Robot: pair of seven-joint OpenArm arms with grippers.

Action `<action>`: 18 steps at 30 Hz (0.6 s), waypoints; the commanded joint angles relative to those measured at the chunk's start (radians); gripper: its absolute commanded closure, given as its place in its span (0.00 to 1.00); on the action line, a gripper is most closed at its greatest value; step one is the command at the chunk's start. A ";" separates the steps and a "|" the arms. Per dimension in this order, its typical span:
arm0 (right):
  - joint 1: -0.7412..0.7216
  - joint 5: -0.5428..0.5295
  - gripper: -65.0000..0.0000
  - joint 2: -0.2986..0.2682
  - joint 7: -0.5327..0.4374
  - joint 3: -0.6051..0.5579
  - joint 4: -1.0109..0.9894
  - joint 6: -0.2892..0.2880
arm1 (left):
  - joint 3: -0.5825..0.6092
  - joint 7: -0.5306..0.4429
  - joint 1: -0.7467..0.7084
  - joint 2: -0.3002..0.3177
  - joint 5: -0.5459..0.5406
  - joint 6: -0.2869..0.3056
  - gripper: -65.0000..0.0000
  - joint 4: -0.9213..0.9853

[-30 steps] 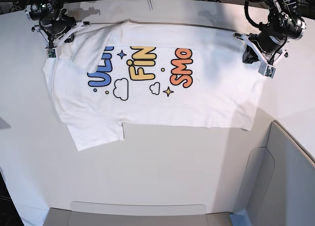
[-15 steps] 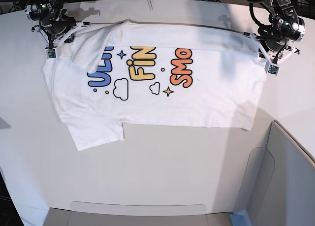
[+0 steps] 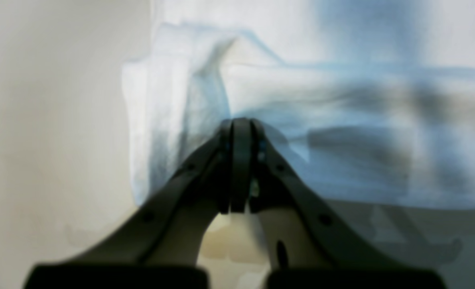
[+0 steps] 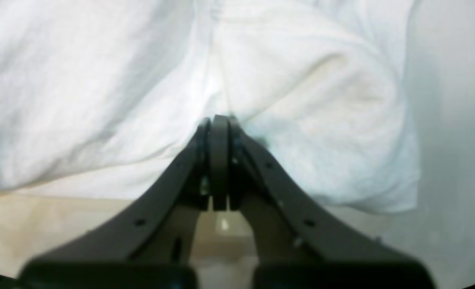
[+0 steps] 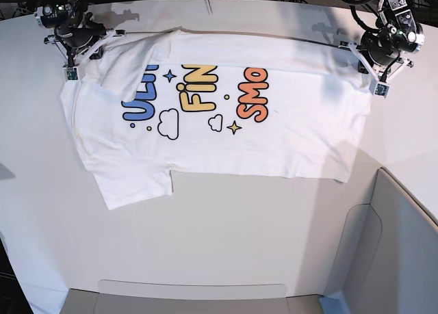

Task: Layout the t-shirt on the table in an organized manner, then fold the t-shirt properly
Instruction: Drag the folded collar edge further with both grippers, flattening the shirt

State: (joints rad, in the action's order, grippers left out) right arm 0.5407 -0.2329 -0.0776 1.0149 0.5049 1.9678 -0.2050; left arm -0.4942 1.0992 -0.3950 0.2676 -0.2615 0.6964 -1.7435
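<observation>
tabletop [image 5: 226,245] mostly bare in the lower frame; t-shirt [image 5: 287,136] spread across the upper half, print up, one sleeve folded over at upper left; your left gripper [image 5: 375,81] has moved out to the upper right, pulling that hem taut, jaws pinched on the t-shirt; right gripper [image 5: 72,66] unmoved at upper left, clamped on the t-shirt; layout nearly flat, you've started folding.
</observation>
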 commanded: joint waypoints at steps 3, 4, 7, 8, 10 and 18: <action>0.023 0.027 1.00 -0.006 0.048 0.007 0.003 0.005 | -0.005 0.045 -0.086 0.000 0.034 0.002 1.00 -0.042; 0.032 0.027 1.00 -0.008 0.048 0.008 0.003 0.005 | -0.005 0.025 -0.111 -0.001 0.034 0.002 1.00 -0.062; 0.040 0.022 1.00 -0.008 0.048 0.031 0.009 0.005 | -0.005 -0.008 -0.172 -0.003 0.034 0.002 1.00 -0.114; 0.045 0.022 1.00 -0.008 0.048 0.042 0.009 0.005 | -0.005 -0.009 -0.186 -0.004 0.034 0.002 1.00 -0.125; 0.066 0.022 1.00 -0.008 0.048 0.062 0.009 0.005 | -0.007 -0.012 -0.210 -0.018 0.034 0.002 1.00 -0.135; 0.071 0.019 1.00 -0.011 0.048 0.091 0.009 0.005 | -0.008 -0.012 -0.213 -0.023 0.034 0.002 1.00 -0.151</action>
State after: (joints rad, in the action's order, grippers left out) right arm 0.6014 -0.2630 -0.0792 1.0183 0.5850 1.9785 -0.2096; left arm -0.4965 1.0611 -0.5987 0.2405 -0.2394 0.6968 -1.8858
